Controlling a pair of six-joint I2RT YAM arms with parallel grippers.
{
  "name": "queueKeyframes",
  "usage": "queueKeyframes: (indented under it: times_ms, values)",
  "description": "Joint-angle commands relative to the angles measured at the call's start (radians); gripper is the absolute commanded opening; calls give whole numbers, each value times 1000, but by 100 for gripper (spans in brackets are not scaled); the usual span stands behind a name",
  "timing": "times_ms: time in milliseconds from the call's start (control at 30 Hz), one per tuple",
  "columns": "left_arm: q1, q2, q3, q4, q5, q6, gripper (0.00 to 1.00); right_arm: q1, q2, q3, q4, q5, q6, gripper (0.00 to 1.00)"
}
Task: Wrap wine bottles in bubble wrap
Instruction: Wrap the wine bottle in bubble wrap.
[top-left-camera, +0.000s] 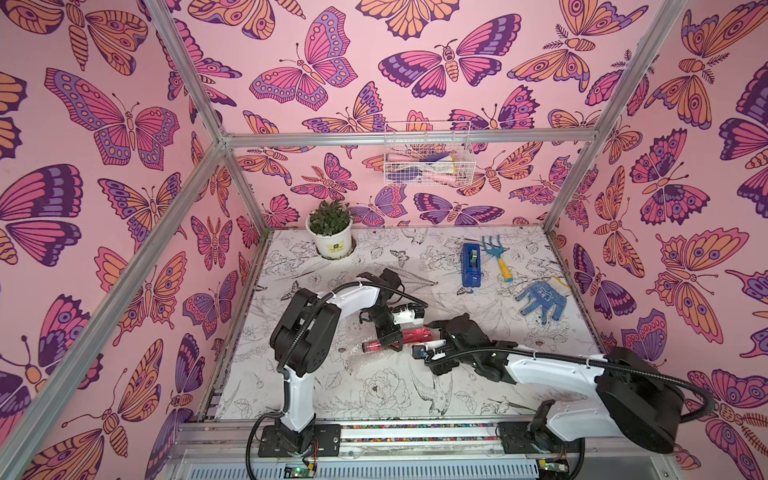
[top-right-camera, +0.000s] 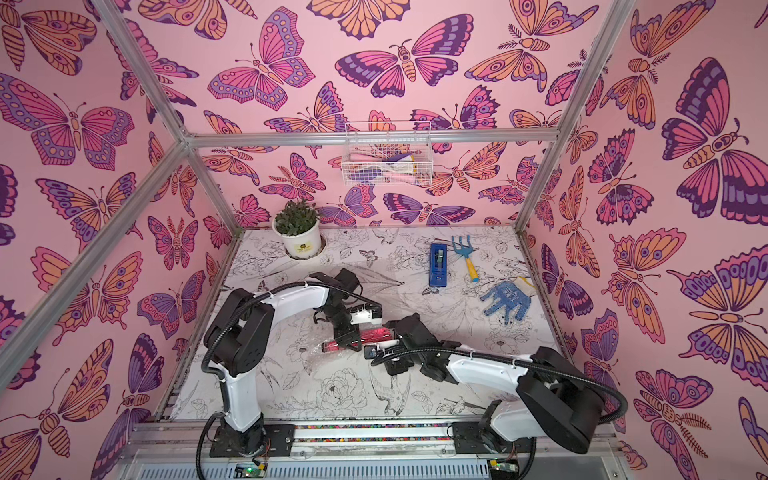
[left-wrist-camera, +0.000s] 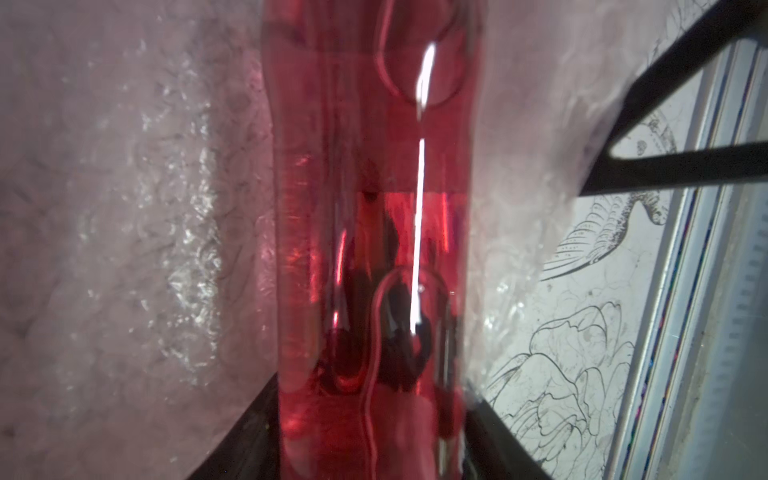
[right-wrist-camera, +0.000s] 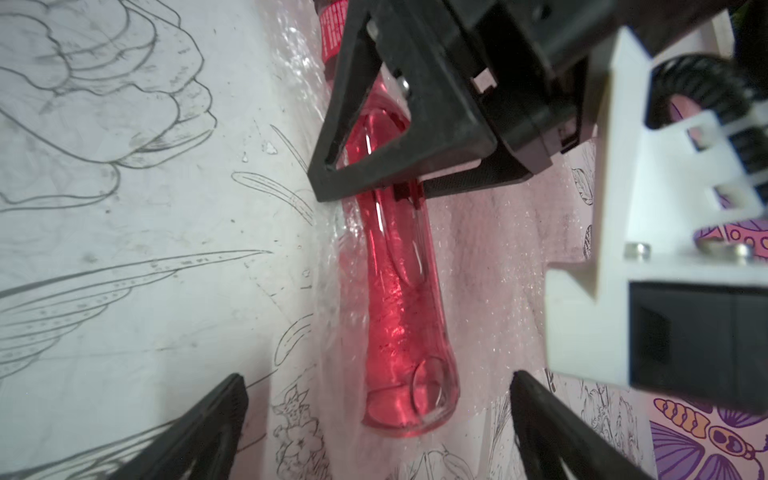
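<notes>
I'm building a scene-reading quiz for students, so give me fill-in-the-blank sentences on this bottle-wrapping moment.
1. The left gripper is shut on the bottle, which holds ____ liquid.
2. The right gripper has its jaws ____ near the bottle's base.
3. Under the bottle lies a sheet of ____ wrap.
4. The rake beside the blue tape dispenser has a ____ handle.
Missing words: red; open; bubble; yellow.
</notes>
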Motion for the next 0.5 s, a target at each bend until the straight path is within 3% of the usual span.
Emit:
queueKeyframes:
  times_ms: [0, 233, 467]
  values:
    - [-4, 77, -24, -108, -17, 3, 38, 4, 75, 34, 88, 22, -50, 99]
    - [5, 77, -2, -115, -32, 40, 38, -41, 229, 137, 26, -40, -80, 100]
    - [28, 65, 17, -116, -16, 59, 39, -78, 304, 234, -192, -95, -131, 91]
